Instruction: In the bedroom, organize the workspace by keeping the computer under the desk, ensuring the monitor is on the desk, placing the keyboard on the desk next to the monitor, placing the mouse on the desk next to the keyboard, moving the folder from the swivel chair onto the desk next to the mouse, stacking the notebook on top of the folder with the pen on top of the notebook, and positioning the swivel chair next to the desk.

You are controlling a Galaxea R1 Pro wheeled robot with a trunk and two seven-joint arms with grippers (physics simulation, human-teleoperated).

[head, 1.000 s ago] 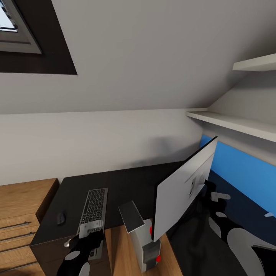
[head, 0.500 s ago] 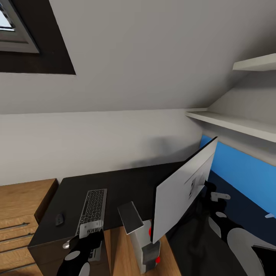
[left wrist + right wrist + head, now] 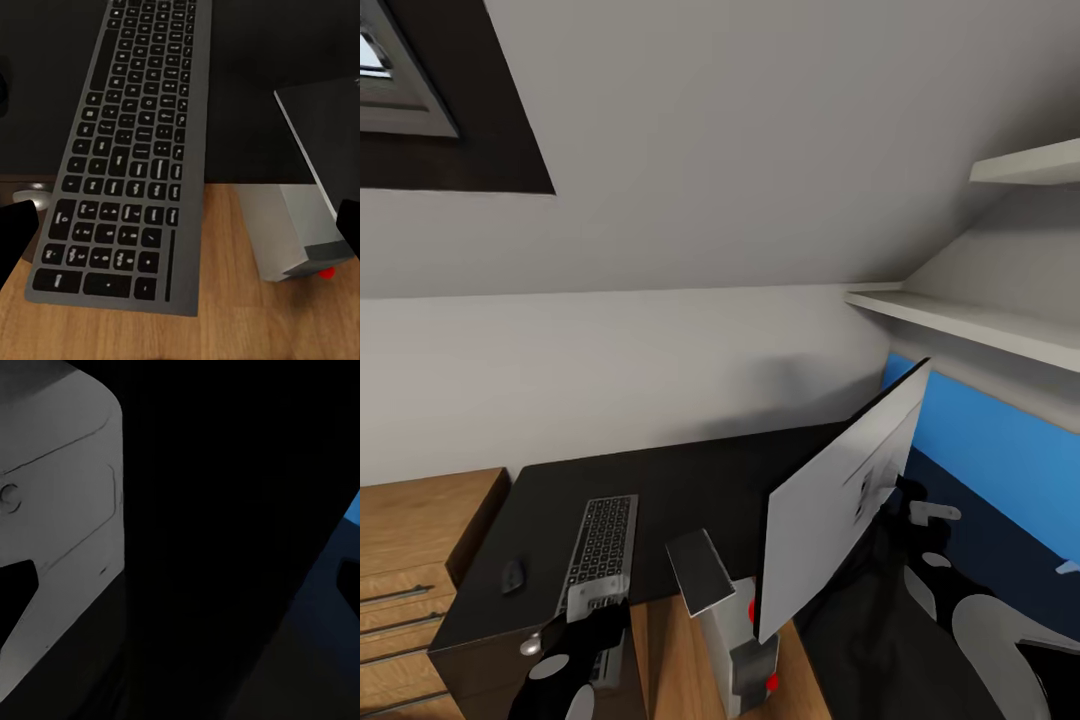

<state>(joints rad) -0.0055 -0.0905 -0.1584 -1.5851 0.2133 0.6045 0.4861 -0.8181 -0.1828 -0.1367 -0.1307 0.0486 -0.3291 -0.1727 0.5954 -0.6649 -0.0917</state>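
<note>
The keyboard [image 3: 600,550] lies lengthwise on the black desk [image 3: 700,480], its near end overhanging the front edge above the wood floor. My left gripper [image 3: 595,608] hovers over that end, open, its fingers well clear of both sides of the keyboard [image 3: 135,150]. The small black mouse [image 3: 513,577] rests left of the keyboard. The monitor [image 3: 830,520] stands tilted with its white back toward me. My right gripper [image 3: 922,518] is open behind the monitor [image 3: 67,472]. The grey computer [image 3: 745,650] stands on the floor by the desk edge and also appears in the left wrist view [image 3: 292,225].
A light wood drawer cabinet [image 3: 410,540] adjoins the desk on the left. White shelves [image 3: 970,320] and the blue back panel [image 3: 1000,450] sit at right under the sloped ceiling. A skylight [image 3: 400,90] is at the upper left.
The whole head view has drifted slightly, so the camera moved. The keyboard, mouse, monitor and both grippers keep their places relative to one another.
</note>
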